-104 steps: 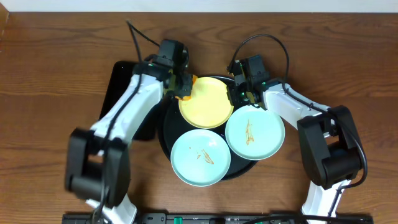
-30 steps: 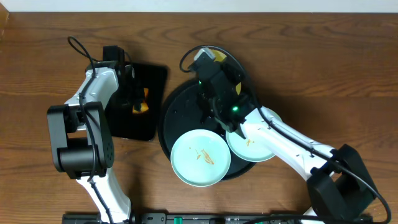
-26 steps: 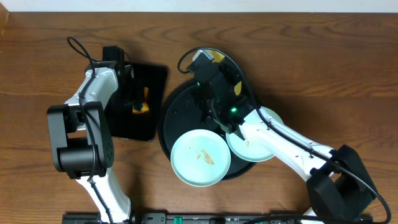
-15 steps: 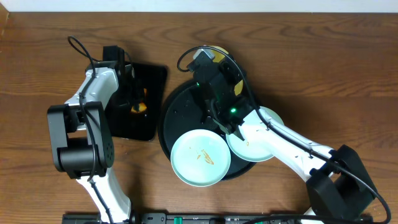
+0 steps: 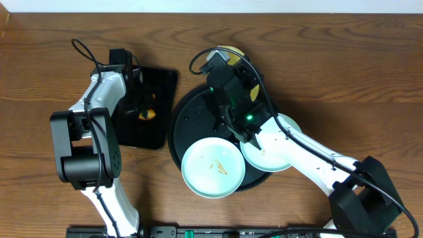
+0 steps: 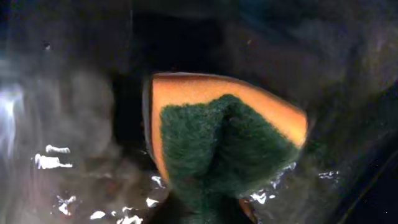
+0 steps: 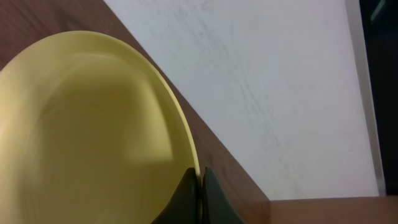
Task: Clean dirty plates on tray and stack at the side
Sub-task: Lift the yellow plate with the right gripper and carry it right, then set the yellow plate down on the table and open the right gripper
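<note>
While left gripper (image 5: 144, 109) squeezes sponge (image 6: 227, 140) | yellow plate (image 7: 87, 124) rim clamped inside right gripper (image 7: 200, 180)

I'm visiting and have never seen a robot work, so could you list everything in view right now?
Yellow plate: one, pale yellow, held up at the round tray's far edge, rim pinched by the right gripper.
Mint plates: two, light mint-blue, on the round tray's near side; one smeared orange-brown, the other partly under the right arm.
Round tray: one, glossy black, mid-table.
Rectangular tray: one, black, left of the round tray.
Sponge: one, orange with green pad, over the rectangular tray.
Table: dark-brown wood.
Left gripper: holds the sponge.
Right gripper: holds the yellow plate.
</note>
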